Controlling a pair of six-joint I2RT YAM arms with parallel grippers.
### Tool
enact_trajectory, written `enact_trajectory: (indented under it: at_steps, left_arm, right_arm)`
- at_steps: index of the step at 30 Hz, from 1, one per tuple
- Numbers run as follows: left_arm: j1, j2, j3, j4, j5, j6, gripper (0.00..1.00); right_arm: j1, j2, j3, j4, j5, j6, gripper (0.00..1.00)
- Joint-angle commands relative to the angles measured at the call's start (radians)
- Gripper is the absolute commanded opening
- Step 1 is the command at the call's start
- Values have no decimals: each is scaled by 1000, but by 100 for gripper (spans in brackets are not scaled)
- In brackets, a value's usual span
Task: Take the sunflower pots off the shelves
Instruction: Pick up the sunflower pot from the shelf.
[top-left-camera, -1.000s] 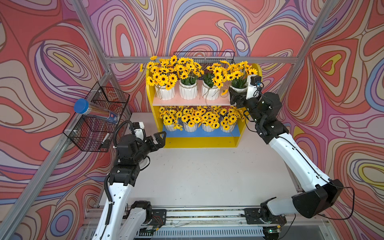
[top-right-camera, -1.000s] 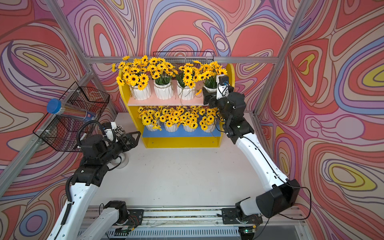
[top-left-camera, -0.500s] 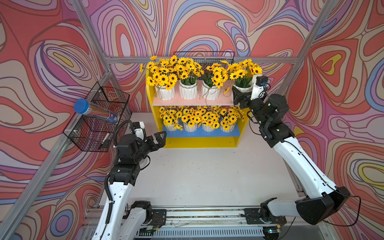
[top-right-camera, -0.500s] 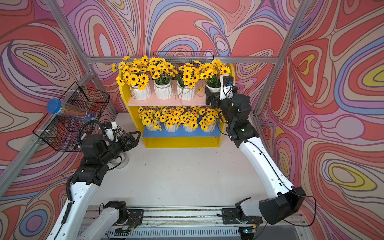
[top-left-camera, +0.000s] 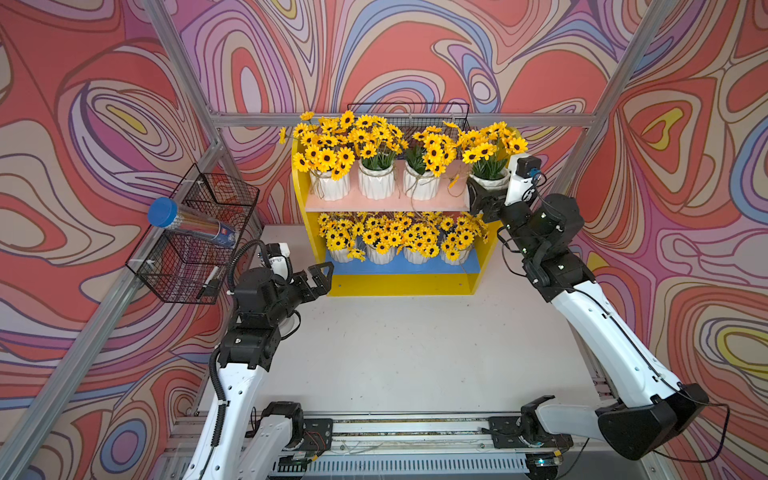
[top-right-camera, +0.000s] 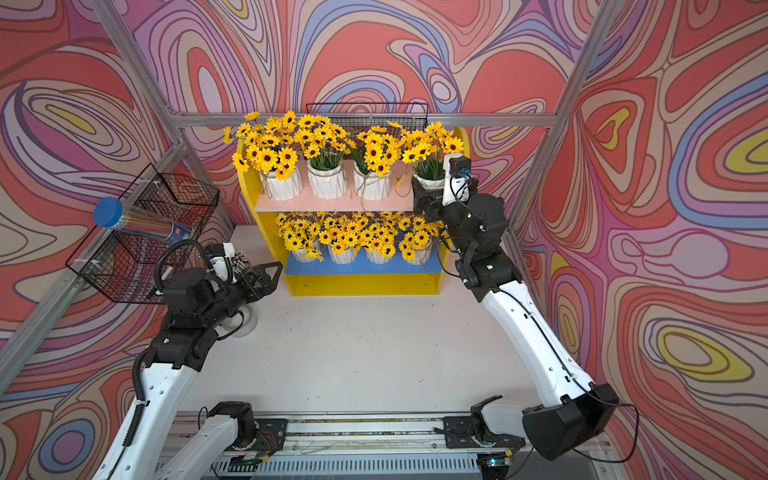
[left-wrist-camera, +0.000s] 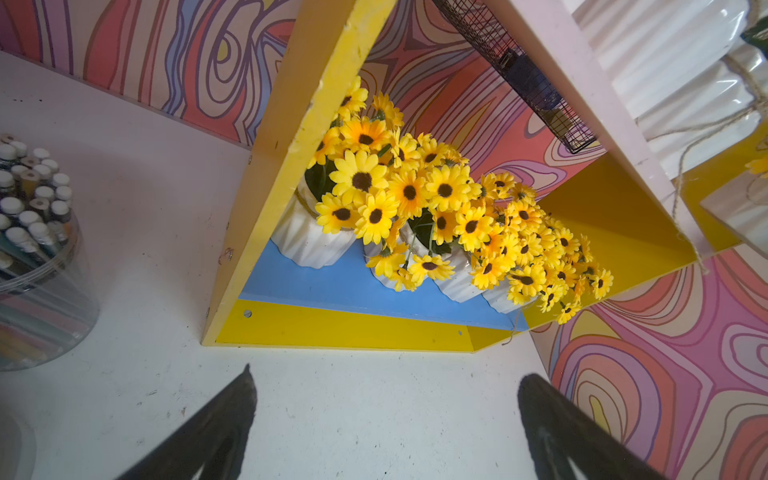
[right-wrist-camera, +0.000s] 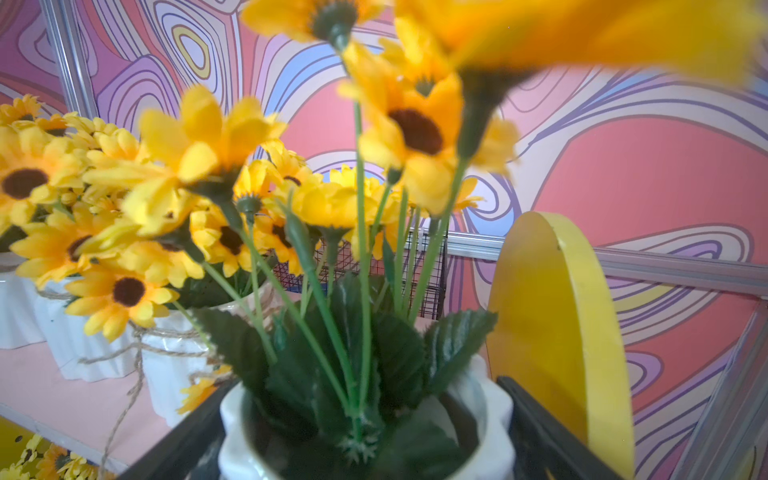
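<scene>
The yellow shelves (top-left-camera: 399, 286) stand at the back of the table. Three sunflower pots (top-left-camera: 376, 185) sit on the pale pink upper board (top-left-camera: 386, 204). Several more (top-left-camera: 380, 254) crowd the blue lower board (top-left-camera: 399, 267). My right gripper (top-left-camera: 484, 195) is shut on a fourth white ribbed sunflower pot (top-left-camera: 489, 180), raised at the upper board's right end. In the right wrist view this pot (right-wrist-camera: 490, 411) fills the right gripper (right-wrist-camera: 359, 384), close to the rounded yellow side panel (right-wrist-camera: 557, 316). My left gripper (top-left-camera: 318, 276) hangs open and empty over the table by the shelves' left front corner (left-wrist-camera: 386, 374).
A black wire basket (top-left-camera: 191, 249) on the left wall holds a clear tube with a blue cap (top-left-camera: 187, 222). A clear cup of pencils (left-wrist-camera: 33, 249) stands on the table beside my left arm. Another wire basket (top-left-camera: 409, 112) hangs behind the shelves.
My right gripper has moved up and to the right with the rightmost upper pot in it, away from the three others. The left arm has not moved.
</scene>
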Motion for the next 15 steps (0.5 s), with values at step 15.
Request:
enact_trajectory:
  at_steps: [15]
  left_arm:
    - [8,9,-10,23,18,-10,100]
  right_arm:
    - [2,-85,-24,46,-53,52,0]
